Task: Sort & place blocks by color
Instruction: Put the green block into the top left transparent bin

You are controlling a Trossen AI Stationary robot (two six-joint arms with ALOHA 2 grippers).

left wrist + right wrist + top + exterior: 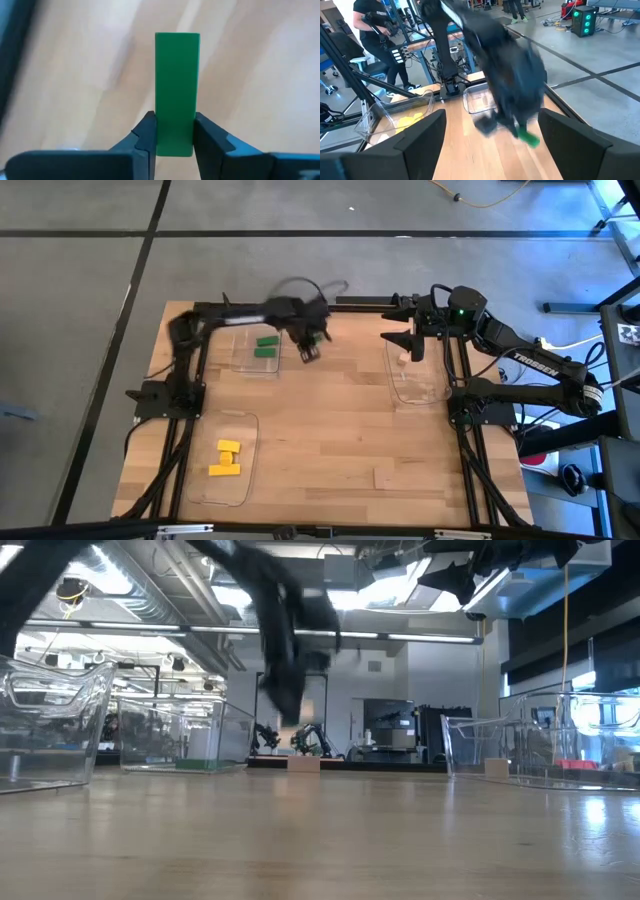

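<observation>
My left gripper (310,348) is above the far middle of the table, shut on a bright green brick (176,90), which also shows in the right wrist view (527,137). Two more green bricks (265,346) lie in a clear tray (250,365) just left of it. Three yellow bricks (226,459) lie in a clear tray (222,485) at the near left. A tan cube (303,764) sits on the table far back, and another (495,768) lies in the right tray. My right gripper (413,346) is open and empty over the clear tray (420,390) at the far right. My left gripper pinches the green brick's two long sides near one end (175,142) between its two fingers (146,135). The fingers lie along the brick, and most of the brick sticks out past the fingertips. The brick is lifted clear of the table.
Black frame rails (190,420) run along the table's left, right and far sides. The wooden table top (340,430) stretches between the trays. A person (375,25) stands in the room beyond the table.
</observation>
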